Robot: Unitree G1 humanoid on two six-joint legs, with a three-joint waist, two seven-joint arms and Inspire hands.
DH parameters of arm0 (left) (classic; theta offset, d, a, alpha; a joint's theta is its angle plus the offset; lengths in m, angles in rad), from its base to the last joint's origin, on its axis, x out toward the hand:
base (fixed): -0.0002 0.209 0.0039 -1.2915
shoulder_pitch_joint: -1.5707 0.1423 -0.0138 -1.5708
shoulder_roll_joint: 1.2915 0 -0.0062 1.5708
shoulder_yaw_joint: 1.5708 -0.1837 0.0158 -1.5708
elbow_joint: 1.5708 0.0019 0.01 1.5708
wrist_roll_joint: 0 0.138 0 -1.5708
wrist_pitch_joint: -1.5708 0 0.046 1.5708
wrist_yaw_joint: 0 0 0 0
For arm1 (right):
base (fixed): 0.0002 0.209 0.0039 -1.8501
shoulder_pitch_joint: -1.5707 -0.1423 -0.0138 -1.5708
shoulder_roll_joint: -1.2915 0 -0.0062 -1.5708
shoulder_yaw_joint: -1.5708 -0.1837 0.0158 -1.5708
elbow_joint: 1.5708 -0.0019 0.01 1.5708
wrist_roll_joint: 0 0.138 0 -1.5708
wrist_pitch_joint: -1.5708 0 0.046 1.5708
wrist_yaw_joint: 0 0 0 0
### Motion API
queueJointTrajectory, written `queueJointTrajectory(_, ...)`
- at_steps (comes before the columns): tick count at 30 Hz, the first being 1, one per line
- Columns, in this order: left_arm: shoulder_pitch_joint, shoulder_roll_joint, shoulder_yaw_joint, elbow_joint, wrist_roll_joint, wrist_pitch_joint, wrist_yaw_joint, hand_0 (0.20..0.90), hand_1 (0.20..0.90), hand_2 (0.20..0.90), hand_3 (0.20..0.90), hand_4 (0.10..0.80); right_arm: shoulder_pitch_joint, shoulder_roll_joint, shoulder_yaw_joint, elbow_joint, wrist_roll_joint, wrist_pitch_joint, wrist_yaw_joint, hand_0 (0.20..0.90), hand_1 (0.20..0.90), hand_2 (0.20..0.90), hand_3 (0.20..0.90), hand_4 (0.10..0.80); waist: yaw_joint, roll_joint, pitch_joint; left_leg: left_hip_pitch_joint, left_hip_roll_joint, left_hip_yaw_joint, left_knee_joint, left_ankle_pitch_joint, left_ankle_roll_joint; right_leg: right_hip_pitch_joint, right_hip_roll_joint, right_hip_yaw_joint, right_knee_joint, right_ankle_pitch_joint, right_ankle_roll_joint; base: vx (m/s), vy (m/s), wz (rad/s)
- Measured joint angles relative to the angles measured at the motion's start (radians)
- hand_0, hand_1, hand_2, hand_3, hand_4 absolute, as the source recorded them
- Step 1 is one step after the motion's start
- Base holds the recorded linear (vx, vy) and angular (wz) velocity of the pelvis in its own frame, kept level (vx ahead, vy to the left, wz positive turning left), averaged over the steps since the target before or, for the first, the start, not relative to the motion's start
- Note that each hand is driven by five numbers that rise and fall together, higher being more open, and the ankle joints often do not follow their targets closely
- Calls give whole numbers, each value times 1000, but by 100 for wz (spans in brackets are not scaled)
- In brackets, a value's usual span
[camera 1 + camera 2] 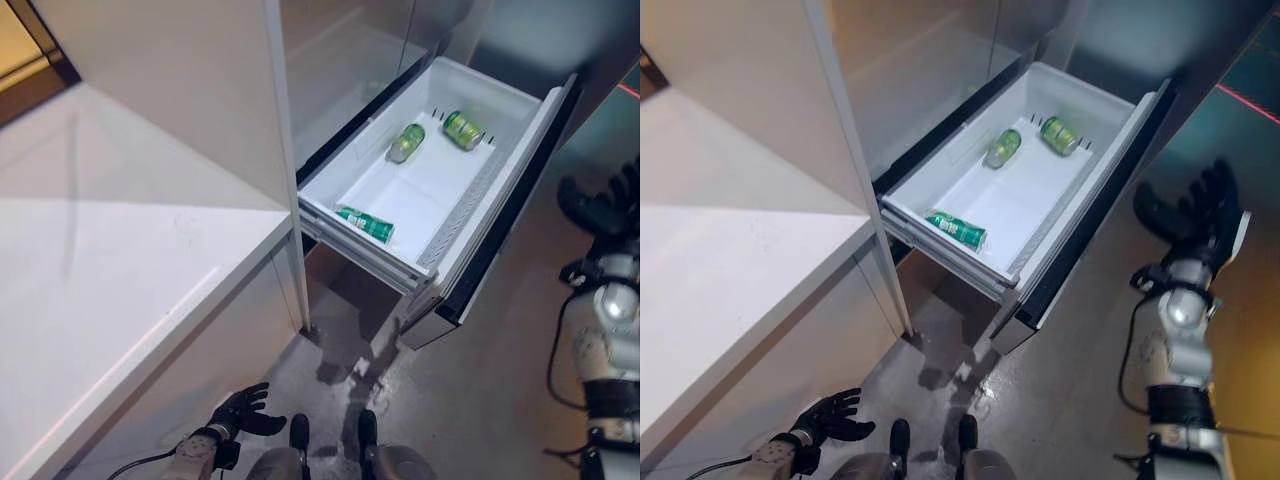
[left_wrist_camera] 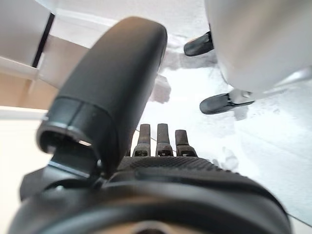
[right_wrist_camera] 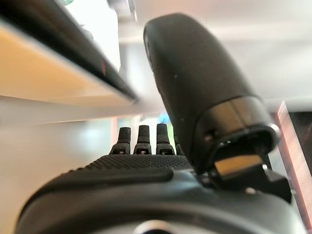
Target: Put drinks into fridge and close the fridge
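Note:
The fridge's white drawer (image 1: 350, 170) stands pulled out, its dark front panel (image 1: 505, 215) at the right. Green cans lie on their sides in it: one near the front corner (image 1: 366, 223), two at the back (image 1: 407, 142) (image 1: 463, 130). My right hand (image 1: 1188, 212) is raised to the right of the drawer front, apart from it, fingers straight and empty. My left hand (image 1: 243, 408) hangs low near the floor under the counter, fingers relaxed and empty. It also shows in the left wrist view (image 2: 161, 141).
A white counter (image 1: 110, 260) fills the left side, its edge post (image 1: 285, 150) next to the drawer. The fridge's upper body (image 1: 350, 50) stands behind the drawer. Grey floor (image 1: 470, 390) lies below the drawer front.

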State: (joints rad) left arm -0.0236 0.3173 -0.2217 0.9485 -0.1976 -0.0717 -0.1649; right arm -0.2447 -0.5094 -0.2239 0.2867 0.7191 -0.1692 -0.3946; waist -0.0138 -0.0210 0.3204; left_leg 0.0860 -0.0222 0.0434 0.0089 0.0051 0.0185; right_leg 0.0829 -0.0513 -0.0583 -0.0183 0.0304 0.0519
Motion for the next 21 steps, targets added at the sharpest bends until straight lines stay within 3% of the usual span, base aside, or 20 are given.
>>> queueJointTrajectory(4, 4, -9, -3, 24, 14, 0, 2, 900, 900, 900, 900, 800, 61, 54, 84, 60, 38, -28, 6, 900, 900, 900, 900, 800, 5, 23, 0, -46, -4, -6, 172, -83, 0, -52, -7, -5, 192, -103, -4, 26, -24, 7)
queueJointTrajectory(6, 3, -12, -4, 27, 6, -1, 8, 900, 900, 900, 900, 800, 54, 56, 111, 60, 39, -76, 9, 900, 900, 900, 900, 800, 15, 27, 4, -99, -19, -12, 260, -114, 5, -124, -28, -12, 330, -162, -1, -132, 22, 22)
queueJointTrajectory(11, -53, -13, -23, 6, -91, -24, 66, 900, 900, 900, 900, 800, -121, 56, 138, 63, 38, -174, -19, 900, 900, 900, 900, 800, 50, 60, 75, -337, -55, -25, 594, -230, 21, -356, -76, -14, 679, -297, -12, -185, 17, 18)
queueJointTrajectory(19, -100, -8, -18, -63, -181, -29, 93, 900, 900, 900, 900, 800, -357, 2, 130, 128, 68, -204, 0, 900, 900, 900, 900, 800, 70, 95, 145, -608, -90, -60, 814, -251, 18, -609, -92, -12, 894, -318, -19, -81, 55, 8)
queueJointTrajectory(21, -99, -7, -18, -41, -181, -18, 111, 900, 900, 900, 900, 800, -418, -9, 130, 149, 80, -197, 35, 900, 900, 900, 900, 800, 75, 95, 158, -653, -102, -85, 835, -251, 18, -660, -86, -15, 912, -312, -33, -37, 62, 0)
